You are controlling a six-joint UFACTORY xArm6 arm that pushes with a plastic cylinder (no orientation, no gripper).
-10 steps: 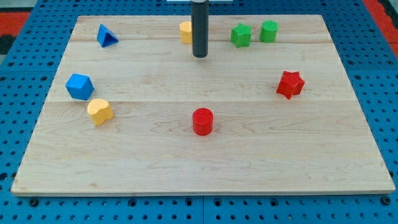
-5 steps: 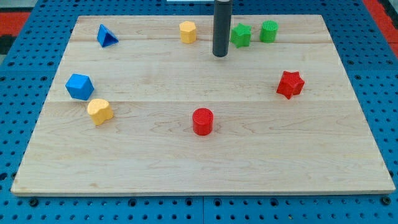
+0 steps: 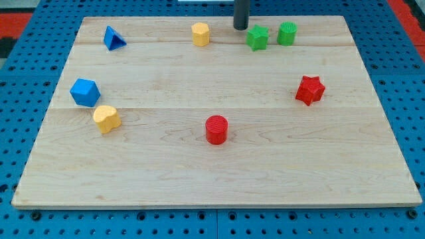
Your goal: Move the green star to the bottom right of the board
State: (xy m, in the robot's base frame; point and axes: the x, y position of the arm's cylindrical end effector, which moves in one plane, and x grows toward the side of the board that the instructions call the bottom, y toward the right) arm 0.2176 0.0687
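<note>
Tip: your tip is a bare rod with nothing to open or close; it stands near the board's top edge, just upper-left of the green star, apparently not touching.
Why there: that side suits a shove toward the bottom right.
Neighbours: green cylinder sits just right of the star; red star lies near the likely path.
Room: the board is bare at bottom right.
</note>
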